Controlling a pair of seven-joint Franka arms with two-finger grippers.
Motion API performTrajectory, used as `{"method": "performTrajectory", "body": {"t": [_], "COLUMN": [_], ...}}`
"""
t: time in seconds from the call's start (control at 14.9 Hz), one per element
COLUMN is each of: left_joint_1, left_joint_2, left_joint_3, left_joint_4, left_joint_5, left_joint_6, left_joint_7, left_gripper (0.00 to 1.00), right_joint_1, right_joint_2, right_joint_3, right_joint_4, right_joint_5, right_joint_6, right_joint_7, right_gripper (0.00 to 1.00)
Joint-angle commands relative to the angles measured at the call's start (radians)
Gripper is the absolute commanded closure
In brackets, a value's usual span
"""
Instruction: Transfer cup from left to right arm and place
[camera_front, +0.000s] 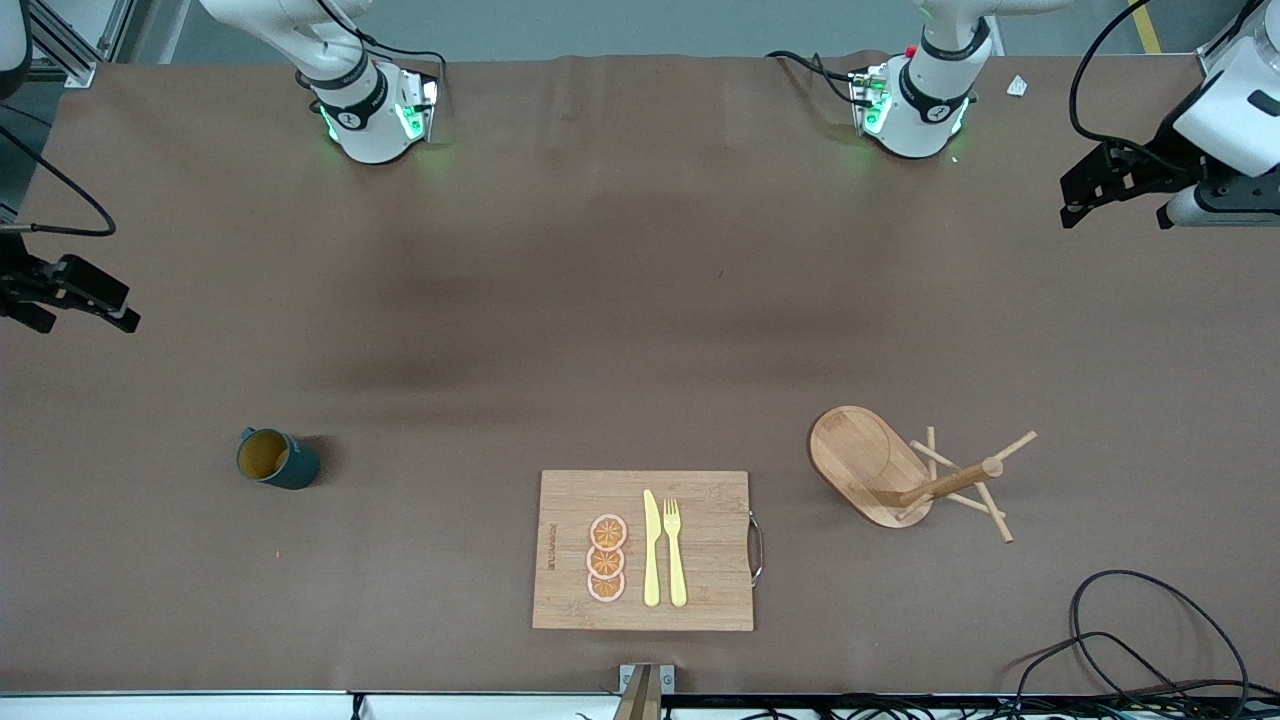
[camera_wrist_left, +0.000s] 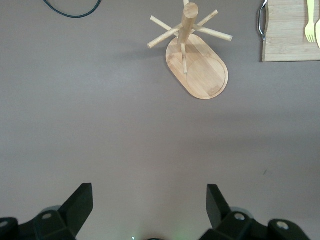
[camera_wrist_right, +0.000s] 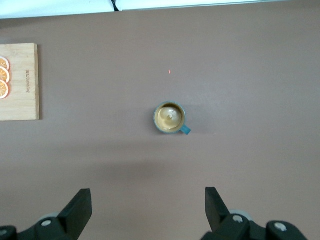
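Observation:
The dark teal cup (camera_front: 277, 458) with an ochre inside stands upright on the brown table toward the right arm's end. It also shows in the right wrist view (camera_wrist_right: 170, 117), with its small handle at one side. My right gripper (camera_front: 85, 305) is open and empty, up in the air over the table's edge at the right arm's end, well apart from the cup. In its own view the right gripper (camera_wrist_right: 148, 200) has bare table between its fingers. My left gripper (camera_front: 1115, 200) is open and empty over the left arm's end of the table, and its own view (camera_wrist_left: 150, 200) shows bare table between its fingers.
A wooden peg rack (camera_front: 900, 475) on an oval base stands toward the left arm's end and shows in the left wrist view (camera_wrist_left: 197, 60). A wooden cutting board (camera_front: 710, 560) with orange slices, a yellow knife and a fork lies mid-table near the front camera. Black cables (camera_front: 1130, 640) lie at the corner.

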Motion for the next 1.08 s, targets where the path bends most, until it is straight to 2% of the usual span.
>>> {"method": "performTrajectory", "body": {"t": [0.0, 0.13, 0.34, 1.01], "left_joint_1": [0.003, 0.001, 0.003, 0.001], "left_joint_2": [0.009, 0.010, 0.013, 0.023], "left_joint_3": [-0.001, -0.001, -0.001, -0.003], "left_joint_4": [0.025, 0.024, 0.024, 0.024], "left_joint_5": [-0.002, -0.005, -0.012, -0.015], "left_joint_6": [-0.004, -0.005, -0.008, -0.010], "left_joint_7": [0.005, 0.000, -0.005, -0.005], "left_gripper": [0.00, 0.00, 0.00, 0.00], "right_joint_1": [-0.005, -0.016, -0.003, -0.016], "right_joint_2": [-0.010, 0.056, 0.064, 0.065], "right_joint_3": [0.013, 0.012, 0.016, 0.016], "right_joint_4": [0.078, 0.136, 0.150, 0.152], "right_joint_5": [-0.011, -0.010, -0.015, -0.023], "right_joint_6": [-0.042, -0.053, -0.144, -0.094], "right_joint_7": [-0.007, -0.016, -0.002, -0.004], "right_gripper": [0.00, 0.00, 0.00, 0.00]}}
